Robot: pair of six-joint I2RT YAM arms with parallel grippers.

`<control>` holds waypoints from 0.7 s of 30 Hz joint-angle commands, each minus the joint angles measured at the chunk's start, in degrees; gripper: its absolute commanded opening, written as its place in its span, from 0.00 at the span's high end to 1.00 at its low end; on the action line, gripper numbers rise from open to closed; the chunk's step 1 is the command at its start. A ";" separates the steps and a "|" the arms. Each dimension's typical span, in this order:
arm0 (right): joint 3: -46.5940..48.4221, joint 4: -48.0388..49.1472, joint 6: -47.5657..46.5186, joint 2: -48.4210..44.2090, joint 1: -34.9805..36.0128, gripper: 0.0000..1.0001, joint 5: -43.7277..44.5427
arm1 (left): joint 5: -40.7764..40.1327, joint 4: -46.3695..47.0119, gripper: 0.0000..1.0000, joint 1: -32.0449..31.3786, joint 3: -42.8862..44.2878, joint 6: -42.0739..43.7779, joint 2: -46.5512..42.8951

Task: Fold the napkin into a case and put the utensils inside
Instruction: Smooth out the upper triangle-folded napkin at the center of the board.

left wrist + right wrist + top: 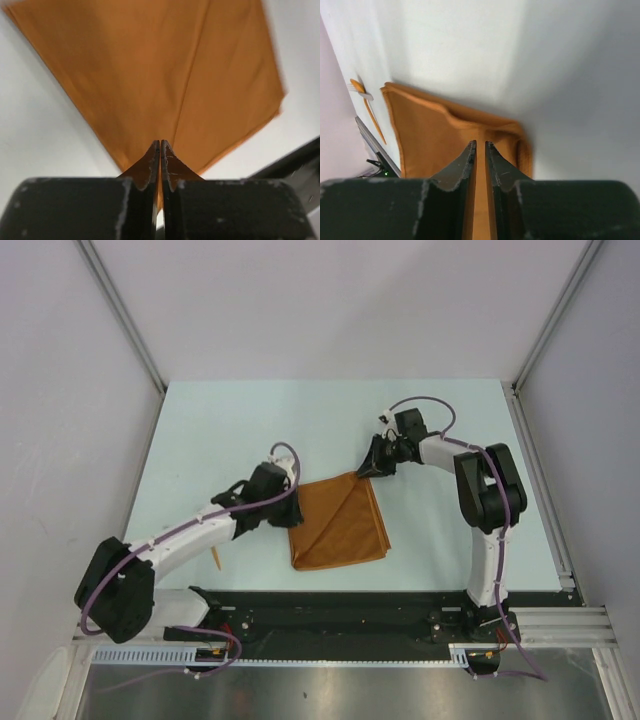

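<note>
- Though mostly hidden by the left arm from above, made out the utensils as a spoon and a fork left of the folded napkin.
- Found the left gripper shut and empty above its left edge.
- Found the right gripper clamped on the far right corner.

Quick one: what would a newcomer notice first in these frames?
The rust-orange napkin stands out, lying folded mid-table on the pale surface. Both hands are shut, the left hand empty above the napkin's left edge and the right hand on its far-right corner. An orange spoon and a fork lie by the left arm, apart from the cloth.
</note>
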 commanded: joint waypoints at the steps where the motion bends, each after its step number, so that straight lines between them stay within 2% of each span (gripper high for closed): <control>1: 1.17 -3.06 -1.54 -8.36 3.33 0.83 2.74 | 6.25 4.91 0.95 -2.06 -7.38 -4.22 -2.16; 7: 0.99 1.50 1.97 -4.77 6.58 0.83 -4.10 | 6.69 7.65 0.96 -3.03 -12.57 -5.89 -5.51; 14: 0.64 4.06 1.98 -0.54 3.60 0.84 -2.89 | 5.72 6.51 0.96 -3.20 -17.05 -8.17 -8.84; 21: 3.36 3.62 0.31 5.51 0.52 0.84 -3.68 | 6.25 10.10 0.96 -5.66 -23.47 -11.78 -11.39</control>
